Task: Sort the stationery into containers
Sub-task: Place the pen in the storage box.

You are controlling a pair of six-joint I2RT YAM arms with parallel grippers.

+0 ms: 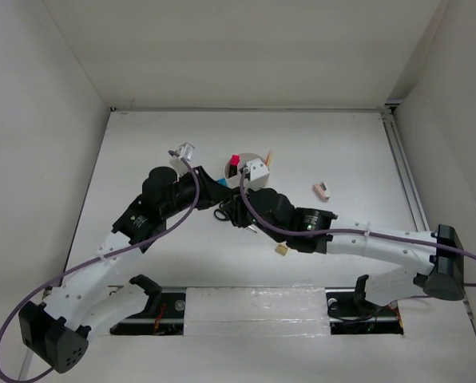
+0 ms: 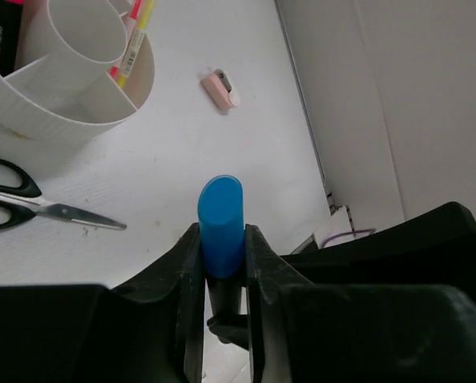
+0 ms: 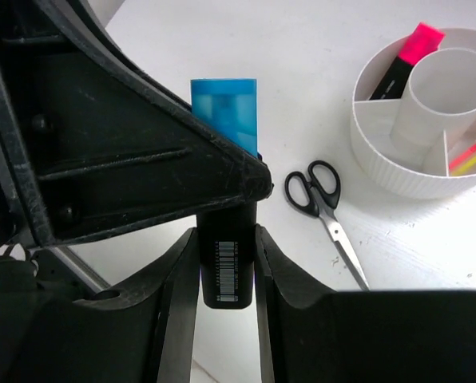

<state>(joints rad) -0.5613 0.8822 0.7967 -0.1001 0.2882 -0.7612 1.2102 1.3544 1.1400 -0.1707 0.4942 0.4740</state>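
The blue-and-black highlighter is held between both grippers above the table. My left gripper is shut on its blue cap end. My right gripper is shut on its black barcoded body. The two grippers meet just in front of the white tub. The tub holds the pink-and-black highlighter and thin pens in separate compartments. The black-handled scissors lie flat on the table beside the tub, also in the left wrist view.
A pinkish eraser lies on the table right of the tub, also in the left wrist view. A tan eraser lies near the right forearm. White walls enclose the table on three sides.
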